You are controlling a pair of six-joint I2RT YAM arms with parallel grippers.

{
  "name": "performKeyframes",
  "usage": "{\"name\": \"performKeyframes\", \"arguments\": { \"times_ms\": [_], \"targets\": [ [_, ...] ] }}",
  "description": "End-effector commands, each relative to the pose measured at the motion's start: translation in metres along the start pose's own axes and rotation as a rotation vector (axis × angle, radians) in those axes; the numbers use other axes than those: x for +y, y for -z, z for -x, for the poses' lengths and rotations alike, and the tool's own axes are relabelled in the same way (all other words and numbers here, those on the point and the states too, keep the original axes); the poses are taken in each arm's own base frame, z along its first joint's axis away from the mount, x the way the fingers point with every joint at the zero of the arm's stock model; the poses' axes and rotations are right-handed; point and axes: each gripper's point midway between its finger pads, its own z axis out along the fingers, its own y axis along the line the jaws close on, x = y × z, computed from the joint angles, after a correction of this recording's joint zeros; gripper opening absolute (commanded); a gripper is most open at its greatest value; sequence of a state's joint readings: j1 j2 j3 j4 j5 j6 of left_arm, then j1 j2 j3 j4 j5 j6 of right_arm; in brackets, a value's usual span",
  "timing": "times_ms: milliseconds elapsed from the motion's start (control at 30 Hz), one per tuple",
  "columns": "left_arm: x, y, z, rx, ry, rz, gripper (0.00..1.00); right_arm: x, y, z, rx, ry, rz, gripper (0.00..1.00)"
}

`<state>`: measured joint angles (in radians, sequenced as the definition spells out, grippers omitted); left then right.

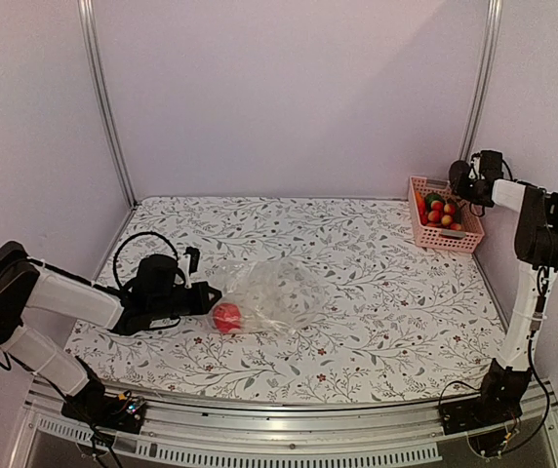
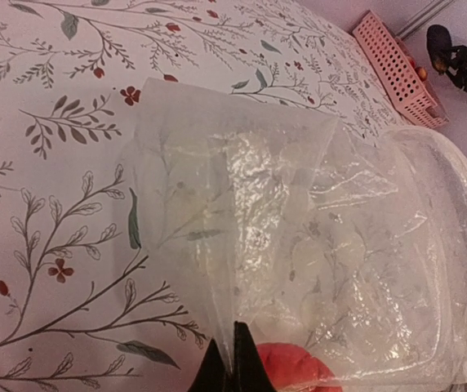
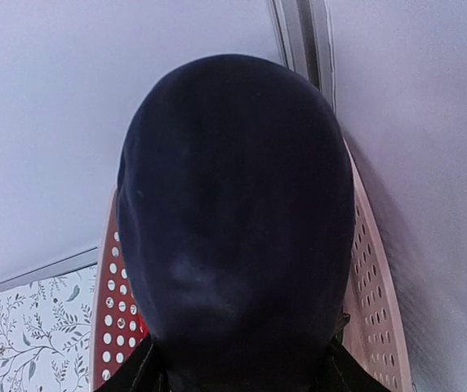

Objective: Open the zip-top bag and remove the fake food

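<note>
The clear zip-top bag (image 1: pixel 274 292) lies crumpled mid-table, with one red round piece of fake food (image 1: pixel 226 317) inside at its near left end. My left gripper (image 1: pixel 206 297) is shut on a fold of the bag's left edge. In the left wrist view its fingertips (image 2: pixel 232 359) pinch the plastic (image 2: pixel 299 229) beside the red piece (image 2: pixel 299 369). The zip strip (image 2: pixel 464 212) curves along the far edge. My right gripper (image 1: pixel 464 183) is over the pink basket (image 1: pixel 445 239). It is shut on a dark rounded piece (image 3: pixel 233 220) that fills the right wrist view.
The pink basket stands at the back right corner by the wall, with several red, orange and green pieces (image 1: pixel 440 210) in it. It also shows in the left wrist view (image 2: pixel 393 65) and the right wrist view (image 3: pixel 372 286). Frame posts stand at the back corners.
</note>
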<state>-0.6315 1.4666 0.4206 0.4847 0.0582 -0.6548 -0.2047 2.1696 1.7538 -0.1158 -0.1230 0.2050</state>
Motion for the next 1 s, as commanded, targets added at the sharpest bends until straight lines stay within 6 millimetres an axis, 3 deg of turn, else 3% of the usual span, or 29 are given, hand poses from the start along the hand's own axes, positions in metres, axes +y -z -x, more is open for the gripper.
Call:
{"name": "performKeyframes", "arguments": {
  "times_ms": [0,300,600,733,833,967],
  "targets": [
    [0.003,0.001,0.002,-0.001,-0.006,0.007,0.00,-0.015,-0.011,-0.008,0.028,0.008,-0.043,0.47],
    [0.002,0.001,0.002,-0.001,-0.009,0.004,0.00,-0.018,-0.007,-0.004,0.021,0.011,-0.062,0.69],
    [0.003,0.001,0.002,0.000,-0.011,0.005,0.00,-0.004,0.005,0.006,0.016,0.002,-0.005,0.71],
    [0.002,0.001,0.002,0.001,-0.007,0.000,0.00,0.021,0.020,0.008,0.016,0.005,0.065,0.70],
    [0.001,0.000,0.002,0.001,-0.003,-0.007,0.00,0.050,0.034,-0.002,0.024,0.021,0.142,0.70],
    [0.001,0.001,0.002,-0.001,-0.001,-0.009,0.00,0.102,0.071,-0.010,-0.009,0.051,0.276,0.70]
  ]
}}
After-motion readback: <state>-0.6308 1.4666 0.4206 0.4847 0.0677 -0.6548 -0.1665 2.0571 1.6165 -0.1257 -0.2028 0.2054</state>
